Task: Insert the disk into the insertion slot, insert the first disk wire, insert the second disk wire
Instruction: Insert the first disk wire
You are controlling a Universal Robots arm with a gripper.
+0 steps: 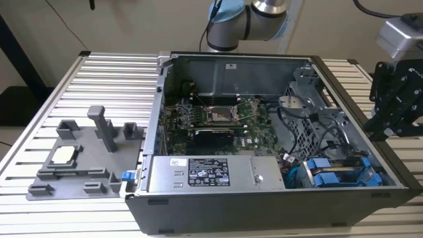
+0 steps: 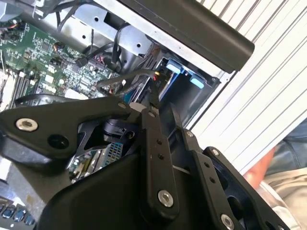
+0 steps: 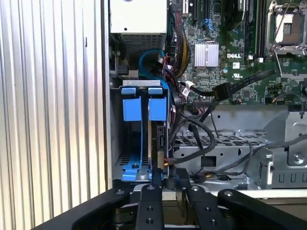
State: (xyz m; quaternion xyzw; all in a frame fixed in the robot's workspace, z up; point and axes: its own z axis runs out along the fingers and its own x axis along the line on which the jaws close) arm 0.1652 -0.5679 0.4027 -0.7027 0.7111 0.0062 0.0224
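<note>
In the first wrist view the gripper had its fingers slightly apart with nothing seen between them, close to the drive bay. The disk stood edge-on in that bay in its blue caddy, just beyond the fingertips, with black wires loose beside it. The exterior view added the open computer case on a slatted table, with a grey fixture toward the exterior view's left.

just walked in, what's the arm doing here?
The arm's gripper hangs over the drive bay in a corner of the open computer case. The disk, in its blue caddy, looks already seated in it. Loose black cables lie beside the bay; whether any is plugged into the disk, I can't tell.
</note>
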